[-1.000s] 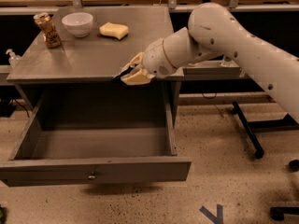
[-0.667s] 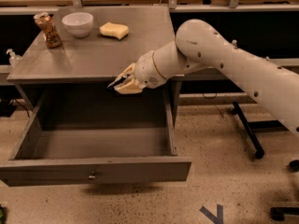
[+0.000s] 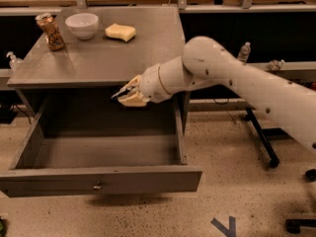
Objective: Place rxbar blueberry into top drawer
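The top drawer [image 3: 148, 179] is pulled wide open under the grey table, with a small round knob at the centre of its front panel; nothing lies inside it. My gripper [image 3: 126, 94] hangs just below the table's front edge, above the back of the drawer. It is shut on the rxbar blueberry [image 3: 119, 94], of which only a thin dark sliver with a pale edge sticks out to the left of the cream fingers [image 3: 132, 100]. The white arm reaches in from the right.
On the grey table top [image 3: 98, 63] stand a can [image 3: 51, 31], a white bowl [image 3: 82, 24] and a yellow sponge [image 3: 120, 31]. A small bottle [image 3: 12, 60] stands at the left and another [image 3: 244, 52] at the right. A black stand leg [image 3: 261, 137] crosses the floor at the right.
My gripper has moved left and down with the bar, from over the table's front edge, right of its middle, to above the back of the open drawer.
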Robot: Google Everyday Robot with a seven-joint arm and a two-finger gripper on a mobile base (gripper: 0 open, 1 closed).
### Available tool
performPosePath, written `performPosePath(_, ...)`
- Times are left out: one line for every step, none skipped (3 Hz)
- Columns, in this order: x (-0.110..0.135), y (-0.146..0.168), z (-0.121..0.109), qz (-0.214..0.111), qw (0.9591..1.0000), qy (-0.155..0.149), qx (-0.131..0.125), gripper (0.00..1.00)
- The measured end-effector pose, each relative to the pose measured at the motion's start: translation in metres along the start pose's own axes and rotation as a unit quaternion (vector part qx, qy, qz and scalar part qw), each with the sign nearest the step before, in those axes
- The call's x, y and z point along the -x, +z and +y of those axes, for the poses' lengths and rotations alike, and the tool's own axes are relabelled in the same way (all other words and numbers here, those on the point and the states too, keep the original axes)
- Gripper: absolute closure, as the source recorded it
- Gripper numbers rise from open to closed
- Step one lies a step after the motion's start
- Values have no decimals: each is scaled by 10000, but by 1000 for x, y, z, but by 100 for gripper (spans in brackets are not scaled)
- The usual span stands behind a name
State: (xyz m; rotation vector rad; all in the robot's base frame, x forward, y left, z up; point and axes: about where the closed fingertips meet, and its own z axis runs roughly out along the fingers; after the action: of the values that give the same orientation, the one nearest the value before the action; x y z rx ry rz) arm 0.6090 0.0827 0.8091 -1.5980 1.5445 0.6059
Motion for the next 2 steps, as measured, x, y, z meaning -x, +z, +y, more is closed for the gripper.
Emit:
performPosePath(-29, 44, 12, -273, 9985, 314, -369, 100)
performPosePath(-41, 76, 18, -440, 9971, 448, -439, 100)
